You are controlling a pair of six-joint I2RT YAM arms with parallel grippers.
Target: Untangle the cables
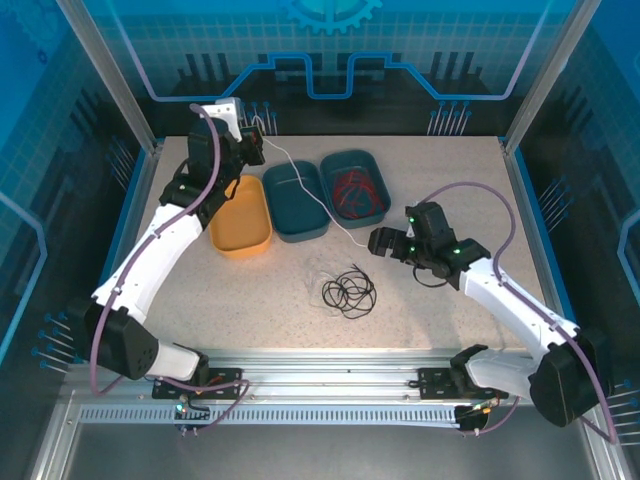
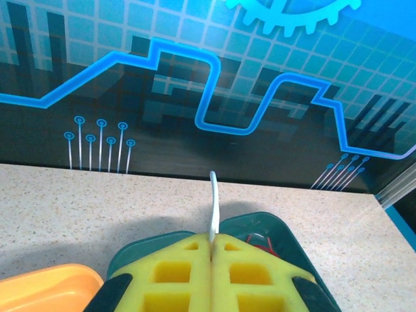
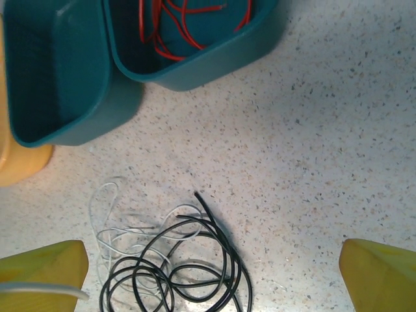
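My left gripper [image 1: 252, 143] is raised at the back left, shut on the white cable [image 1: 300, 180]. Its yellow pads [image 2: 188, 273] pinch the white cable [image 2: 212, 201], whose end sticks up between them. From there the cable runs over the middle teal bin down to a loose end beside my right gripper's fingers. My right gripper [image 1: 378, 242] hangs open behind and to the right of the tangle of black cable [image 3: 221, 253] and white loops [image 3: 107, 221], fingers wide apart. The red cable [image 1: 358, 190] lies in the right teal bin [image 1: 384, 180], as does the red cable [image 3: 175, 29].
An orange bin [image 1: 240, 235] stands left of the middle teal bin [image 1: 300, 225]. The two teal bins [image 3: 65, 123] sit side by side behind the tangle. Glass walls and metal posts ring the table; the rail with the arm bases runs along the near edge.
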